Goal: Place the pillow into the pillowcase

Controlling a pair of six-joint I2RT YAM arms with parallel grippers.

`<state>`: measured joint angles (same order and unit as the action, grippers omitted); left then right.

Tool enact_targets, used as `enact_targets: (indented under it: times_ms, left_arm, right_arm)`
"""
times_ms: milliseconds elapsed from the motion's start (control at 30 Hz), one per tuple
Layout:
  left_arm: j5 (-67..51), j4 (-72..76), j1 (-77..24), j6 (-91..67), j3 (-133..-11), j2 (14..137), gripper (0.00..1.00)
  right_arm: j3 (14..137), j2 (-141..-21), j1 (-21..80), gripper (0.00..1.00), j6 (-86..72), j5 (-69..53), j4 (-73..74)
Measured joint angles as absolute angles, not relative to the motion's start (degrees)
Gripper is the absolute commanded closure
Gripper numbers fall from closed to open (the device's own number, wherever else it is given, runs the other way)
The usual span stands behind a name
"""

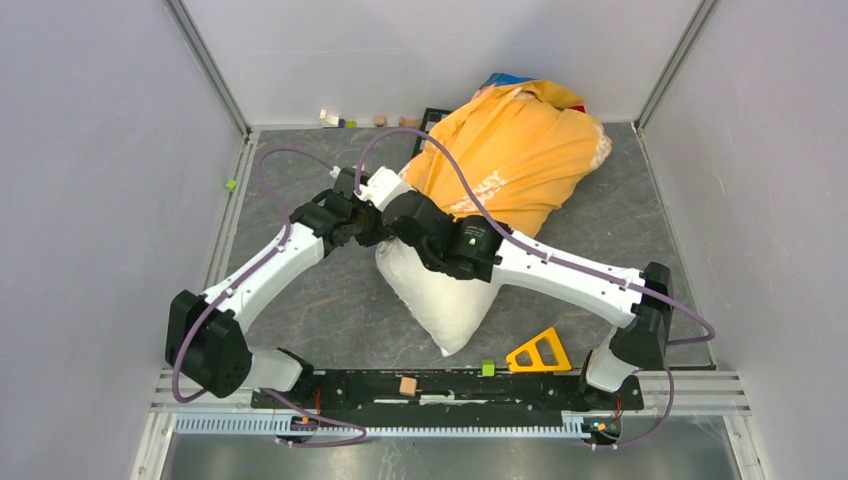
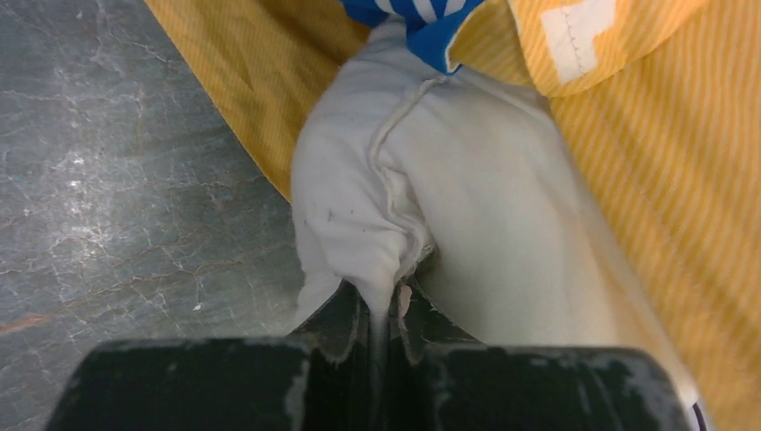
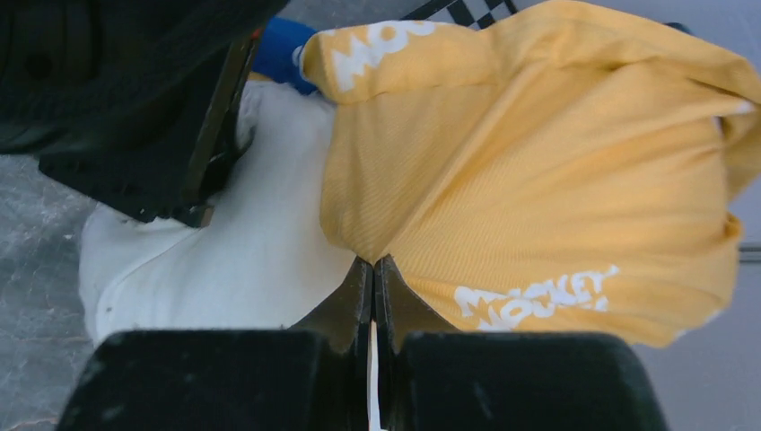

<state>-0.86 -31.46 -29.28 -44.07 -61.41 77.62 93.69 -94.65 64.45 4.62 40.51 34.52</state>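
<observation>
Grey marbled worktop [image 1: 320, 300], pale walls. We see pillow [image 1: 440, 295] lying diagonal, long axis near-centre to far-right. Far half sits inside pillowcase [image 1: 510, 160], near end bare. Mouth faces near-left, beside both arms. We find left tool [image 2: 381, 310] clamped on pillow seam, right tool [image 3: 372, 269] pinched on pillowcase hem. We judge hem must travel along axis toward bare end.

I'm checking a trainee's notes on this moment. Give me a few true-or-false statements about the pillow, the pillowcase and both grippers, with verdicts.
1. The pillow is fully inside the pillowcase. False: its white near end sticks out.
2. The left gripper pinches white pillow fabric. True.
3. The right gripper hangs open. False: it is shut on the pillowcase's edge.
4. The pillowcase carries white lettering. True.
</observation>
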Motion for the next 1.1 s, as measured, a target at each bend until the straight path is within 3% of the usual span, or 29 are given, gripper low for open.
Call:
enact_targets:
  times_ms: [233,300,400,567,633,667,700,1100]
  left_arm:
    - [-0.3,-30.3,-26.5,-45.4,-65.6,81.0,0.97]
    - [-0.2,-28.6,-25.2,-46.2,-65.9,82.1,0.91]
    - [-0.6,-27.2,-23.7,-46.4,-67.8,85.4,0.69]
    - [-0.9,-27.4,-22.2,-43.9,-72.5,88.9,0.13]
    - [-0.6,-27.4,-22.0,-42.2,-74.0,88.2,0.00]
    - [-0.6,-27.3,-22.0,-41.6,-74.4,87.5,0.00]
    - [-0.6,-27.4,-22.0,-41.0,-74.5,86.4,0.00]
    - [1.6,-33.4,-30.2,-37.7,-59.1,61.3,0.00]
  right_arm:
    - [87.9,-93.1,58.7,1.00,0.4,37.9,34.1]
    - [86.1,-92.6,55.8,0.95,-0.4,36.4,33.3]
    - [84.7,-92.0,53.7,0.71,-1.9,33.3,31.8]
    - [81.0,-87.7,51.9,0.37,-3.8,31.0,29.8]
    - [80.0,-85.5,51.3,0.26,-4.4,30.6,29.3]
    - [79.6,-84.5,51.1,0.18,-4.6,30.4,29.1]
    - [79.2,-83.7,50.9,0.03,-4.8,30.4,28.9]
    - [68.4,-73.6,50.4,0.02,-6.7,34.2,27.7]
